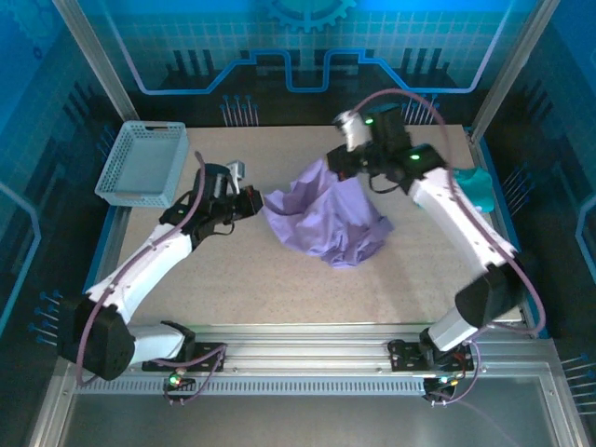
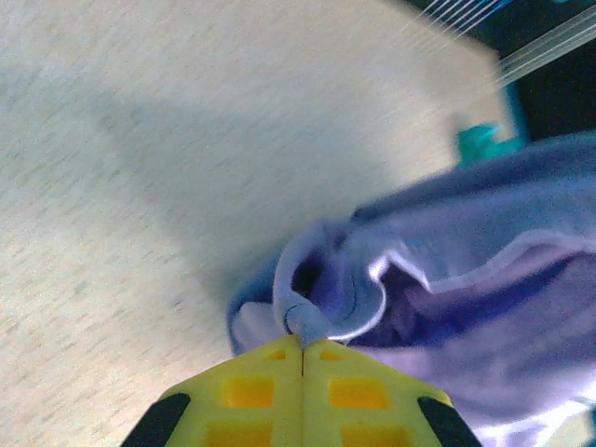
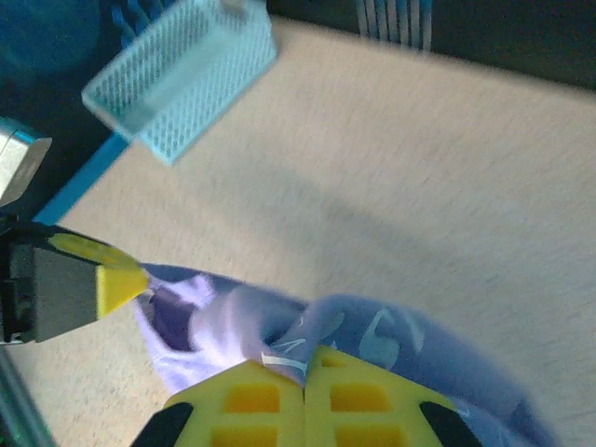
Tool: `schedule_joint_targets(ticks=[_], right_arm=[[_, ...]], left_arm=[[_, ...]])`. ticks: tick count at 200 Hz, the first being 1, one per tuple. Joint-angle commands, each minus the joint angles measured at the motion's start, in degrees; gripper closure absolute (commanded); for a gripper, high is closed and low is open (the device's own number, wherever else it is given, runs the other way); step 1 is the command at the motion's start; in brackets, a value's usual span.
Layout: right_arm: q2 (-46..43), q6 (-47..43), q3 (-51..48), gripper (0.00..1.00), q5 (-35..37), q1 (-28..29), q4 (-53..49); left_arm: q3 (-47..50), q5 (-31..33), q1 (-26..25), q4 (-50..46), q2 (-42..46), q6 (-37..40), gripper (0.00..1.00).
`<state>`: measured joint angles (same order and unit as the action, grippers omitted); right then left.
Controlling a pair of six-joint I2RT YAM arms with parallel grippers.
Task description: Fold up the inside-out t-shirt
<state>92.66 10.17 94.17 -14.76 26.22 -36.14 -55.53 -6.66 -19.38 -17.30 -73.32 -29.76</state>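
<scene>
Leftmost, at ten o'clock, sits the mesh basket (image 1: pixel 142 165). At centre, the left gripper (image 2: pixel 303 346) pinches a bunched edge of the crumpled lavender t-shirt (image 1: pixel 326 219). The right gripper (image 3: pixel 305 358) clamps its twelve-o'clock fold, and the right arm half-hides a teal garment (image 1: pixel 480 189) at three o'clock.

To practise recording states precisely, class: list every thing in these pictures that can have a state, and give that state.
lavender t-shirt, crumpled in a heap, not yet folded, pinched at two places
left gripper, shut on the lavender t-shirt
right gripper, shut on the lavender t-shirt
mesh basket, upright, empty
teal garment, bunched up, ungripped
</scene>
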Motion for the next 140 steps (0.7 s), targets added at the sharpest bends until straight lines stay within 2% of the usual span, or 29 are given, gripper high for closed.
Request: schedule_joint_targets(ticks=[1, 24, 45, 58, 77, 101, 125, 140], right_arm=[[5.16, 2.54, 0.68, 1.0, -3.62, 2.93, 3.55], [11.58, 3.23, 2.94, 1.0, -5.46, 4.66, 4.22], [15.92, 3.59, 5.35, 1.0, -6.87, 5.03, 4.59], [18.03, 3.48, 7.17, 1.0, -7.24, 5.14, 4.16], [20.63, 2.86, 9.82, 1.0, -7.38, 5.01, 2.9], [22.95, 2.78, 12.72, 0.98, -6.43, 4.61, 0.98], [23.27, 4.02, 14.65, 0.77, -4.38, 3.38, -1.98], [20.11, 4.57, 11.59, 0.65, -2.74, 2.26, -2.06]], left_arm=[[2.93, 6.74, 0.13, -4.79, -1.74, 4.56, 0.92], [6.41, 10.59, -0.17, -4.76, 0.68, 5.06, 0.74], [10.63, 15.33, -3.04, -3.32, 5.76, 5.08, 0.56], [13.43, 14.32, -5.39, -0.12, 8.4, 5.81, 0.49], [15.95, 7.71, -7.48, 6.76, 8.17, 6.75, 0.37], [12.81, 3.77, -7.52, 9.05, 0.29, 7.64, 0.36], [9.41, 1.73, -7.51, 12.01, -7.96, 8.7, 0.37], [6.91, 1.9, -7.43, 13.14, -12.55, 9.61, 0.41]])
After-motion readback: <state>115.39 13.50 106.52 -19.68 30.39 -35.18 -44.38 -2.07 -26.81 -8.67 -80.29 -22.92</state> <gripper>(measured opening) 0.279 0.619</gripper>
